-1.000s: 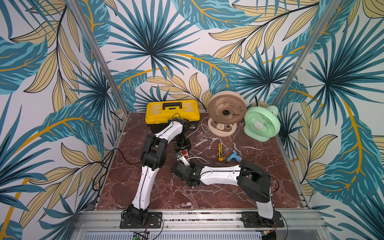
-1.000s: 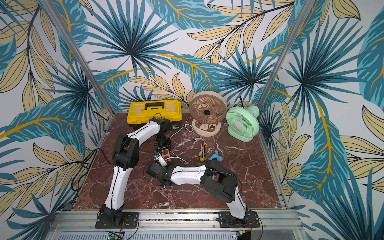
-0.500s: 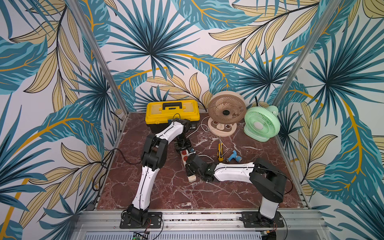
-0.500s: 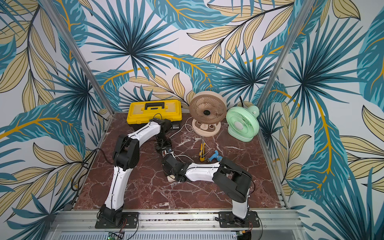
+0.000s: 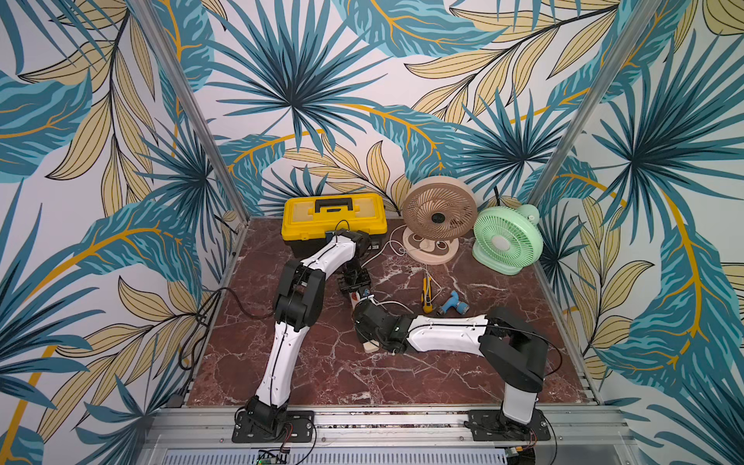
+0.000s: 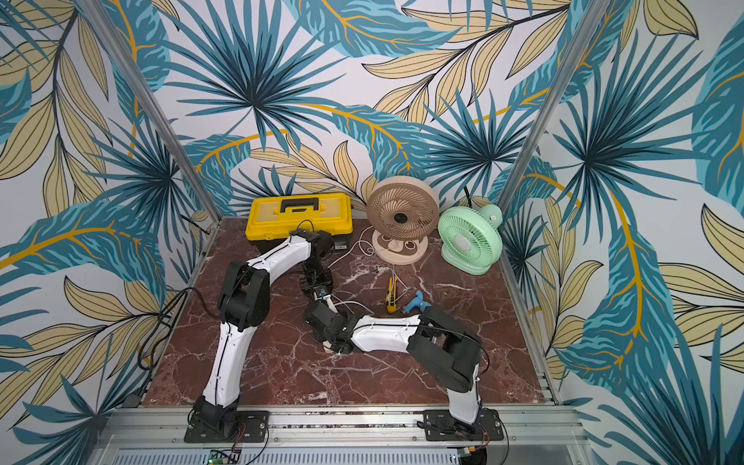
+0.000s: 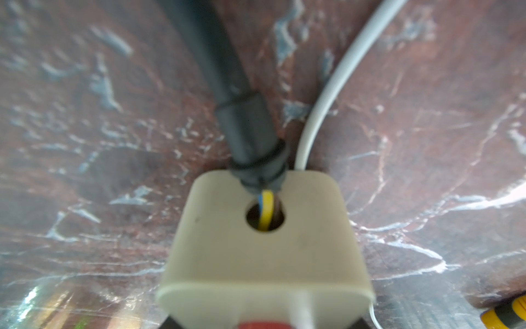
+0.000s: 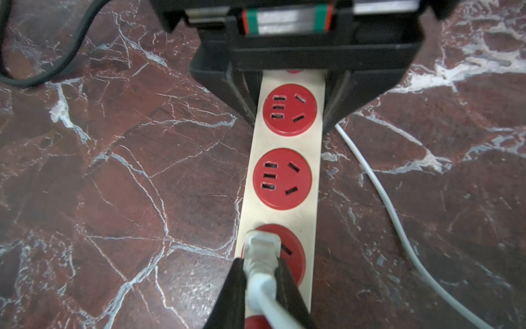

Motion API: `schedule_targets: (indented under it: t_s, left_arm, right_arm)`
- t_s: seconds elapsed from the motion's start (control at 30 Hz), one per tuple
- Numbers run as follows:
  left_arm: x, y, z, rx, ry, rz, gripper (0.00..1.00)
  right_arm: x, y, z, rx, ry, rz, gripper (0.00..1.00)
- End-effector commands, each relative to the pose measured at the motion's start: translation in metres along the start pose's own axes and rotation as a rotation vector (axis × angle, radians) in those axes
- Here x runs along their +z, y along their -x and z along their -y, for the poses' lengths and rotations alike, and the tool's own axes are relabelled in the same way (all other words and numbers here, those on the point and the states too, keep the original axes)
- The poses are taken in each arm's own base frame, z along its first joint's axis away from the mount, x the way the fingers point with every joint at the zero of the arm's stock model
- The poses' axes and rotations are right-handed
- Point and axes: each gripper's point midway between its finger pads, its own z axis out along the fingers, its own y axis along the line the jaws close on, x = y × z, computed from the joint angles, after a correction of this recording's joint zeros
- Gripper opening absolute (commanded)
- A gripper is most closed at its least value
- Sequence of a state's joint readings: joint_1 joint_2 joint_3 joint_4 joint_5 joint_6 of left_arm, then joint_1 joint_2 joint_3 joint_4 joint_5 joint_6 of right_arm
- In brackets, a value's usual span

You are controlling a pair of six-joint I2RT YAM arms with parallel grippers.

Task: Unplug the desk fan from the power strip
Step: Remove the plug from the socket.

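Note:
The beige desk fan [image 5: 439,209] stands at the back on its bear-face base, and its white cord [image 5: 386,241] trails to the power strip [image 8: 284,141], a cream bar with red sockets. The cord's white plug [image 8: 262,247] sits at the third socket, with my right gripper [image 8: 260,262] shut on it. The prongs are hidden. My left gripper [image 8: 289,122] is shut across the strip's far end, where the strip's black cable [image 7: 242,114] leaves it. In both top views the two wrists hide most of the strip [image 5: 370,346].
A yellow toolbox [image 5: 334,219] stands at the back left and a mint-green fan [image 5: 505,239] at the back right. A yellow utility knife [image 5: 427,296] and a small blue tool [image 5: 453,304] lie right of the strip. A black cable [image 5: 241,306] runs off the left edge.
My right arm has swung its elbow to the right, and its wrist now lies along the strip. The left arm has stayed where it was.

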State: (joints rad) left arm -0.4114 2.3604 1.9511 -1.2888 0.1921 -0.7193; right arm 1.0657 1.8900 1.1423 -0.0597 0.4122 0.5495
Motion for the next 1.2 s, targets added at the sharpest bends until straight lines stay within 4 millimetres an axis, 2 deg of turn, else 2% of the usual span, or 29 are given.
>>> schedule_targets:
  t_s: [0.0, 0.27, 0.57, 0.73, 1.07, 1.17]
  left_arm:
    - [0.080, 0.015, -0.025, 0.026, 0.126, -0.024, 0.00]
    - [0.081, 0.014, -0.024, 0.029, 0.130, -0.023, 0.00]
    - [0.080, 0.014, -0.024, 0.032, 0.132, -0.022, 0.00]
    - [0.080, 0.015, -0.024, 0.031, 0.130, -0.021, 0.00]
    - [0.080, 0.014, -0.024, 0.030, 0.131, -0.022, 0.00]
    - [0.080, 0.014, -0.024, 0.030, 0.132, -0.020, 0.00]
  right_arm:
    - [-0.009, 0.002, -0.003, -0.129, -0.098, 0.033, 0.00]
    - [-0.013, 0.005, -0.026, -0.297, -0.181, 0.073, 0.00]
    - [-0.016, 0.007, -0.027, -0.296, -0.194, 0.089, 0.00]
    - [-0.020, 0.010, -0.015, -0.215, -0.182, 0.104, 0.00]
    - [-0.011, 0.005, 0.028, 0.168, -0.005, 0.046, 0.00]
    - [-0.010, 0.002, 0.035, 0.210, 0.016, 0.031, 0.00]
